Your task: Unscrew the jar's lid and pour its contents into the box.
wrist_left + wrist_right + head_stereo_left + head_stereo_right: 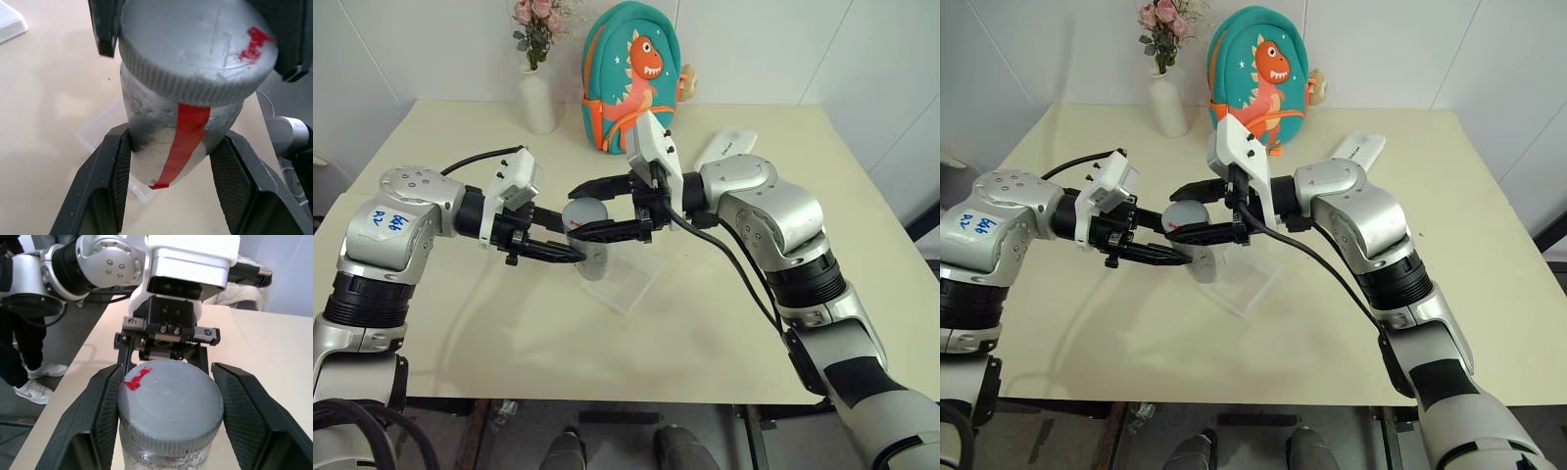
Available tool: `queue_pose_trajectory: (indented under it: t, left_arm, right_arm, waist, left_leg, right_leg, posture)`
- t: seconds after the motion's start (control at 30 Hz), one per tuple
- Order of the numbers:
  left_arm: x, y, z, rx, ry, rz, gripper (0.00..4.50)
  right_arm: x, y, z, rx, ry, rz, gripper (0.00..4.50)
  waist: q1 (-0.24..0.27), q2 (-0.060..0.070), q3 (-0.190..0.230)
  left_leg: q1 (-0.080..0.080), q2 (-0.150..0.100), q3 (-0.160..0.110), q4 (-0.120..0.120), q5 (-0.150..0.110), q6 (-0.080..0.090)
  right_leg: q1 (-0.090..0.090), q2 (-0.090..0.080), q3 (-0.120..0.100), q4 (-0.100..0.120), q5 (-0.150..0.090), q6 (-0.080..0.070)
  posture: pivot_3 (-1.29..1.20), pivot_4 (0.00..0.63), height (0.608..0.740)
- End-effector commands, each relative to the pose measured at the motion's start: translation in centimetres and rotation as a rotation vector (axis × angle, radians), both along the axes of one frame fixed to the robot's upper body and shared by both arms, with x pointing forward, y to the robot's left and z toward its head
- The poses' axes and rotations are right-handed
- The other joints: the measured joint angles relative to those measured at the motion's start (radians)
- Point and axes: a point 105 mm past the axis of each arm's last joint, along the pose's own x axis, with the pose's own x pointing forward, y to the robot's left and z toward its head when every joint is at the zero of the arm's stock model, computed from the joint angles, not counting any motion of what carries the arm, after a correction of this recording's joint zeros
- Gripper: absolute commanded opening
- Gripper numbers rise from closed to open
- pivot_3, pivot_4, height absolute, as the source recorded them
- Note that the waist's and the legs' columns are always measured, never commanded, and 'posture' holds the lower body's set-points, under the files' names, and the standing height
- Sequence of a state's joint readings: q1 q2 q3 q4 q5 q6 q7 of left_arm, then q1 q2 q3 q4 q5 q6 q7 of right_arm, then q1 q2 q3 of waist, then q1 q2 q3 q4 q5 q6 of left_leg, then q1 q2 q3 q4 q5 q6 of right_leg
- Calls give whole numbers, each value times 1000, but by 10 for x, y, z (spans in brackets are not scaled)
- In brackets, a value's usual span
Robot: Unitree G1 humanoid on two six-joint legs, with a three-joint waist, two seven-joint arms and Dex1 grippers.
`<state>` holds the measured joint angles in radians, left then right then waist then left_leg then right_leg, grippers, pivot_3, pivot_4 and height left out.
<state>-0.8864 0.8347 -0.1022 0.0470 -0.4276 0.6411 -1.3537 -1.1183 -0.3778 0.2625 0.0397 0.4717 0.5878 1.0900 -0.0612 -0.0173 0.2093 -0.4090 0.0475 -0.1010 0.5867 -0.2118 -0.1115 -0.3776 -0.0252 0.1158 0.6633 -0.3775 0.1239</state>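
The jar (pixel 594 258), silvery with a red strip down its side, hangs upright just above the clear box (pixel 633 285) at the table's middle. My left gripper (pixel 570 247) comes in from the left and is shut on the jar's body (pixel 161 142), a pad on each side. From the right, my right gripper (pixel 578 212) is shut on the lid (pixel 168 401), a grey ribbed cap with a red mark on top. The lid sits on the jar. The contents are hidden inside the jar.
A white vase (pixel 537 98) with flowers and a teal dinosaur backpack (pixel 631 78) stand at the table's far edge. A white oblong case (pixel 724 147) lies at the back right. A person's legs (pixel 29 382) show beside the table.
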Motion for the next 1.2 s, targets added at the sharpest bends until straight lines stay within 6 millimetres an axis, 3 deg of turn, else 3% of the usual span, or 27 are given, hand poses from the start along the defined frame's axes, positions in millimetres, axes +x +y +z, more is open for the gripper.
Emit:
queue_pose_trajectory:
  t: [0.03,0.47,0.6,0.77,1.0,1.2]
  left_arm:
    - [-8,-8,-10,8,28,-63,2390]
    - [3,-16,-5,-101,-9,14,2390]
    - [3,-17,-4,-108,-18,13,1890]
    - [3,-18,0,-114,-33,5,1890]
    - [2,-19,1,-96,-31,-13,1890]
    - [-7,-13,-10,-11,30,-53,1890]
  right_arm:
    - [5,-16,37,144,-112,-101,2574]
    - [-2,-11,20,163,-36,-102,2574]
    - [-4,-8,15,162,-15,-99,2563]
    - [-9,-7,12,161,5,-87,2563]
    - [-10,-7,16,167,-3,-88,2563]
    - [-8,-10,25,163,-42,-84,2563]
  waist:
    - [-1,0,0]
    - [0,0,0]
    - [0,0,0]
    - [1,0,0]
    - [0,0,0]
    - [-1,0,0]
  left_leg:
    - [0,0,0,0,0,0]
    - [0,0,0,3,0,0]
    - [0,0,0,3,0,0]
    - [0,0,0,3,0,0]
    - [0,0,0,3,0,0]
    - [0,0,0,3,0,0]
  right_leg:
    - [0,0,0,0,0,0]
    - [0,0,0,3,0,0]
    - [0,0,0,3,0,0]
    - [0,0,0,3,0,0]
    - [0,0,0,3,0,0]
    - [0,0,0,3,0,0]
  posture:
    - [0,150,740]
    - [0,150,740]
    - [0,150,740]
    - [0,150,740]
    - [0,150,740]
    - [0,150,740]
